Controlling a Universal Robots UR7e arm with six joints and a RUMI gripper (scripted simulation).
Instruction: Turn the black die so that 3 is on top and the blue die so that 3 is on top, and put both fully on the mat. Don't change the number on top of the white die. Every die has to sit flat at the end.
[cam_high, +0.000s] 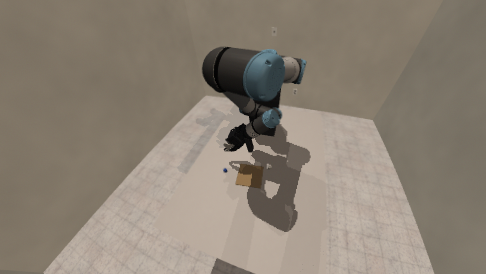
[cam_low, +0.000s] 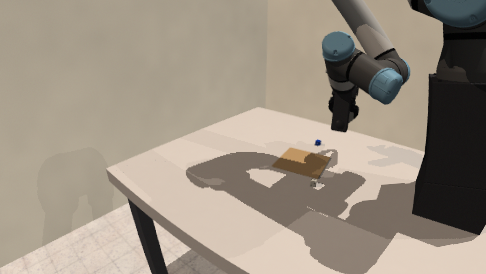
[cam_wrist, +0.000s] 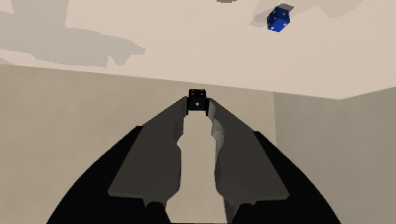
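Observation:
My gripper (cam_high: 239, 148) (cam_low: 339, 128) (cam_wrist: 197, 98) is shut on the black die (cam_wrist: 197, 100), held at the fingertips high above the table. In the wrist view one face of the black die shows a single pip, and another shows several. The hand is tilted. The blue die (cam_high: 225, 170) (cam_low: 318, 143) (cam_wrist: 278, 19) lies on the table beside the orange mat (cam_high: 243, 179) (cam_low: 291, 156), off it. The small white die (cam_high: 269, 166) (cam_low: 313, 184) lies off the mat on the opposite side, in shadow. The top numbers of the blue and white dice are too small to tell.
The pale table (cam_high: 200, 210) (cam_low: 165, 170) carries the mat and the loose dice. The arm's dark shadow covers part of the mat and the white die's surroundings. The robot's black base (cam_low: 450, 150) stands at the right in the exterior view.

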